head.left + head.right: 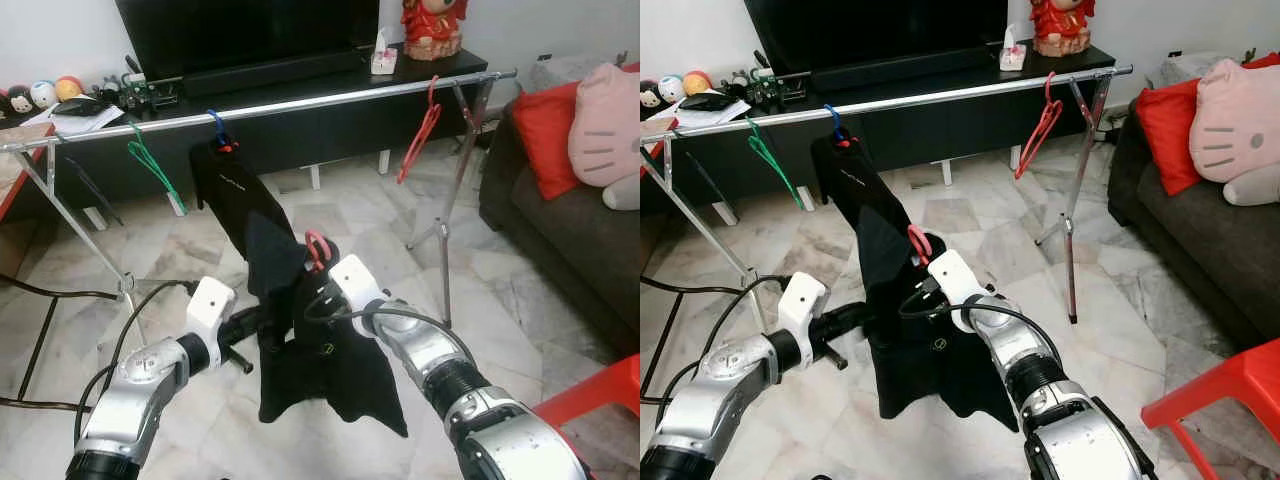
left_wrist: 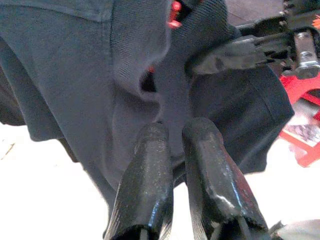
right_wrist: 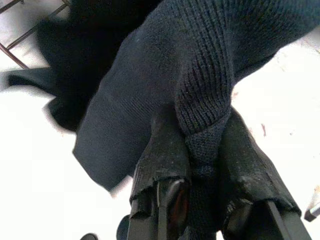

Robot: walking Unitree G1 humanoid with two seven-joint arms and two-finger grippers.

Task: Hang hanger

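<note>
1. The right hand point(image 3: 200, 150) pinches a ribbed knit fold of the dark shirt point(image 1: 330, 370) between its two black fingers point(image 3: 162, 150); the cloth bulges up out of the narrow gap.
2. The left hand point(image 2: 172, 137) has its fingers close together, tips pressed into the shirt's smoother fabric; whether cloth is caught between them cannot be told.
3. The red hanger point(image 1: 316, 247) pokes its hook out of the shirt's collar, just above the right hand, in mid-air in front of the rail.
4. A small pale logo point(image 1: 326, 349) sits on the shirt, too small to read.
5. Beyond, a metal rail point(image 1: 300, 103) on slanted legs carries a green hanger point(image 1: 152, 163), a blue hanger point(image 1: 216, 125) holding a black garment point(image 1: 225, 180) with faint unreadable lettering, and a bare red hanger point(image 1: 420, 132).
6. Behind the rail stands a black TV counter point(image 1: 300, 135); at the right, a dark sofa point(image 1: 570, 230) with a red cushion point(image 1: 545, 135) and a pink plush point(image 1: 605, 125). The floor point(image 1: 340, 215) is glossy marble tile.
</note>
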